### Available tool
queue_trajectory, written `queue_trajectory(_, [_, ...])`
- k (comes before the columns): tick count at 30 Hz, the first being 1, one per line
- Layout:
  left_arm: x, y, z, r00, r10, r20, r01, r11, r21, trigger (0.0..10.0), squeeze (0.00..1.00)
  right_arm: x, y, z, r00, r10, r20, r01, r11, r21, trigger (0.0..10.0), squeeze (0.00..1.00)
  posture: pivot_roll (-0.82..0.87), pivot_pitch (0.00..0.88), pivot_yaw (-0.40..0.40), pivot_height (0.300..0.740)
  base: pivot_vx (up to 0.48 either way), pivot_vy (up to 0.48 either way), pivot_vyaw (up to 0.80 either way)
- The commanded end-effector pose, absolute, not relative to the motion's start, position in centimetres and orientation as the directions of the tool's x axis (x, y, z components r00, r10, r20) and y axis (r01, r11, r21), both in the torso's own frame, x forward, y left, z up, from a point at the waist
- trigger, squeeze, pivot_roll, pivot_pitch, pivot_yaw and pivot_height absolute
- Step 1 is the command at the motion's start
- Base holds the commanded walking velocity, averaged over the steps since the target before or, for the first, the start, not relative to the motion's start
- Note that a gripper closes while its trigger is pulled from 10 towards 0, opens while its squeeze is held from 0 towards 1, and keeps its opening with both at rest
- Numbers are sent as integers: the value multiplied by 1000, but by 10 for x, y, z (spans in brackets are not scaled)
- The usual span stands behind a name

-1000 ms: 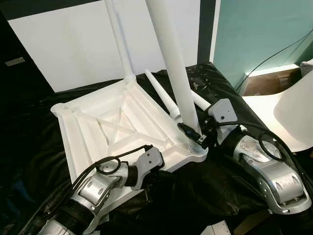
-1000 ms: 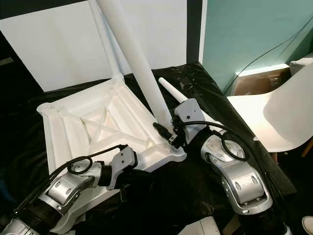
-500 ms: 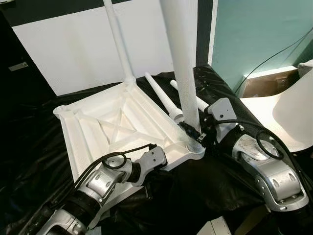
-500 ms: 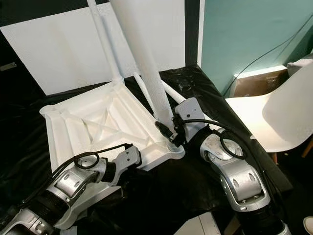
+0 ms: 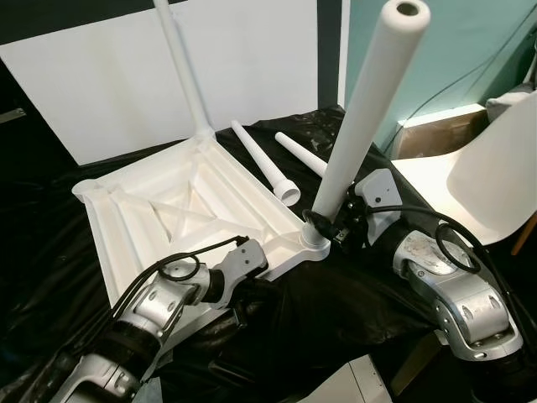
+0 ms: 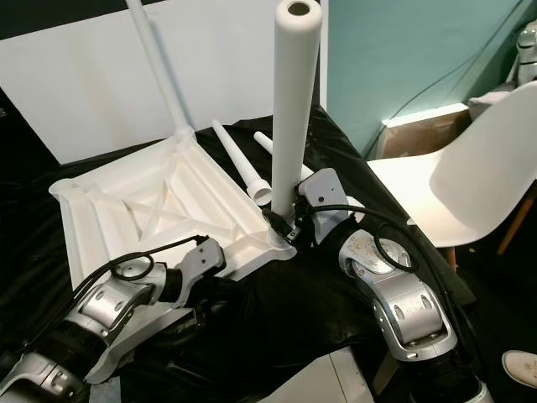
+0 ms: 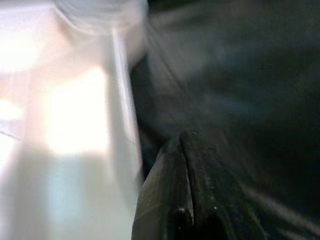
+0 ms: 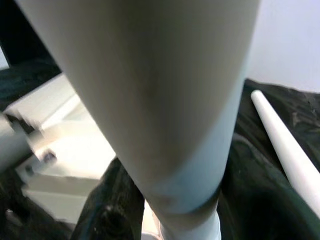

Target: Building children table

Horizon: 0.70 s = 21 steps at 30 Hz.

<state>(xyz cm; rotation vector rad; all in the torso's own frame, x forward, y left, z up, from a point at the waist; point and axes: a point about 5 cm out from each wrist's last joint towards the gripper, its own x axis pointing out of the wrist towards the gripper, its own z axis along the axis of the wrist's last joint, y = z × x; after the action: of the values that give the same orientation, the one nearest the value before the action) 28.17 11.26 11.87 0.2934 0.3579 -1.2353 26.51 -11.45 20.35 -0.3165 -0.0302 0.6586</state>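
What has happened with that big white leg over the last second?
The right hand has kept its grip on the leg at the tabletop corner. The camera shifted, but the leg's top clearly swung to the right. The left hand, the far leg and both loose legs stayed put.

White leg (image 8: 165, 100), seemingly in tool (image 8: 165, 220)

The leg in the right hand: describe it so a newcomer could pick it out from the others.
Find the upside-down white tabletop on the black sheet. At its near right corner, the leg stands with the right hand gripping its base. Unlike the far-corner leg, it tilts; the two loose legs lie flat.
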Motion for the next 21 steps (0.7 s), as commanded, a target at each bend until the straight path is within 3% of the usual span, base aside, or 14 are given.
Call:
queue_trajectory(1, [285,116,138,336,-877,-344,940,333,70,10000,0,270,-119,191,808,572,-143,-587,760,-277,10000,0,-172,0,118,740,0,0,0])
queue_trajectory(3, [283,105,173,280,-950,-138,959,270,87,10000,0,272,-117,192,807,573,-139,-588,762,-273,10000,0,-172,0,119,740,0,0,0])
queue_trajectory(4, [283,105,173,280,-950,-138,959,270,87,10000,0,272,-117,192,807,573,-139,-588,762,-273,10000,0,-172,0,119,740,0,0,0])
queue_trajectory(6, [288,103,203,277,-959,55,954,281,102,10000,0,273,-116,192,807,575,-136,-589,763,-267,10000,0,-174,0,123,740,0,0,0])
queue_trajectory(9, [294,106,219,286,-946,155,949,301,88,10000,0,274,-115,193,805,579,-131,-591,762,-266,10000,0,-175,0,126,740,0,0,0])
queue_trajectory(16, [293,111,207,293,-953,83,954,297,48,10000,0,275,-114,195,807,579,-118,-588,766,-261,10000,0,-175,0,130,740,0,0,0])
queue_trajectory(21, [294,112,183,351,-935,-47,936,350,30,10000,0,276,-113,197,809,578,-106,-584,770,-256,10000,0,-169,0,133,740,0,0,0])
